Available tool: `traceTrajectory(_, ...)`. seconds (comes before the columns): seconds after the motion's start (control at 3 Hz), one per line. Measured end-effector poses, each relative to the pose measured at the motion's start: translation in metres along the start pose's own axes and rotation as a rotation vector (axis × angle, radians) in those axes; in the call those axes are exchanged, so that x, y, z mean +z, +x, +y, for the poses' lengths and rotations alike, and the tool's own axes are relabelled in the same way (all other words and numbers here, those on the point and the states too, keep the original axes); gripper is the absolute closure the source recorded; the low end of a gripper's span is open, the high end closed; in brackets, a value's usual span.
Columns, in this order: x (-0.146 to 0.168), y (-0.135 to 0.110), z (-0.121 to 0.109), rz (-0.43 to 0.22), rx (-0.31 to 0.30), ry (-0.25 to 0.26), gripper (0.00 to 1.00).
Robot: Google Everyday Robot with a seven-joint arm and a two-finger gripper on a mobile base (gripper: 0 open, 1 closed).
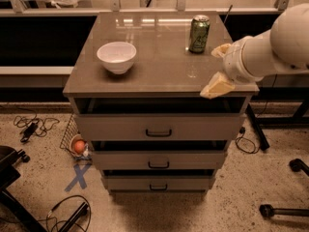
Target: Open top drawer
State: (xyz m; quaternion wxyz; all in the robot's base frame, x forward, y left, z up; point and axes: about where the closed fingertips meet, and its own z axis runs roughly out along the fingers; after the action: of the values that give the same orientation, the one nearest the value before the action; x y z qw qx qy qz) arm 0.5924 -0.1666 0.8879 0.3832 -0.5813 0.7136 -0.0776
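The top drawer (158, 124) is the widest grey-taupe front, with a small black bar handle (158, 133) at its centre. It stands a little way out, with a dark gap above it. My gripper (218, 68) is at the right front corner of the cabinet top (159, 66), above and to the right of the handle. Its pale fingers (217, 87) are apart and hold nothing, and the lower one overhangs the top's front edge.
A white bowl (117, 57) and a green can (199, 34) stand on the cabinet top. Two narrower drawers (158, 159) sit below. Cables, a blue floor cross (78, 177), an orange ball in a wire basket (78, 146) and chair legs (285, 209) lie around.
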Motion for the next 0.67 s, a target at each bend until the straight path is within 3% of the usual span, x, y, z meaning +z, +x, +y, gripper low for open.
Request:
traceTrajectory(0.33,-0.002,0.007,0.079,-0.02,0.111,-0.064,0.01)
traceTrajectory(0.67,-0.007,0.022,0.144,-0.003,0.184,-0.122,0.0)
